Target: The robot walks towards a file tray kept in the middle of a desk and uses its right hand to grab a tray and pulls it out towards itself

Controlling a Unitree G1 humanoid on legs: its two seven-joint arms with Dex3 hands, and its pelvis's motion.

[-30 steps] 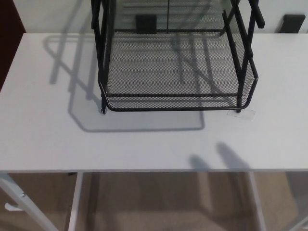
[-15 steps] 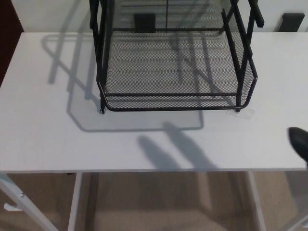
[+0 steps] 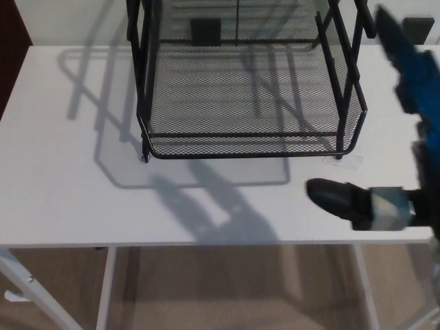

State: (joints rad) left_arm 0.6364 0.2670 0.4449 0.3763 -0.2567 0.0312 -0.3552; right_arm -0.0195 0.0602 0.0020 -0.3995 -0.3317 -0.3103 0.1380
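1. While my head camera looks down on the white desk, my right hand comes in from the right edge of the view, partly blurred.
2. Of that hand I see 1 black fingertip low over the desk near its front edge, and a second finger raised higher toward the upper right, with blue on it.
3. These 2 fingers stand well apart, so my right hand is spread wide and holds nothing.
4. My left hand does not show at all.
5. Across the middle of the desk, toward its back, stands the black mesh file tray, its frame rising out of the top of the view.
6. Its lowest tray sits with its rounded front rim facing me, and nothing lies on its mesh floor.
7. My black fingertip is apart from that rim, in front of the tray's right front corner and a little to its left.
8. A small clear piece lies on the desk just beside that corner; I cannot tell what it is.
9. Shadows of my fingers fall on the desk in front of the tray.
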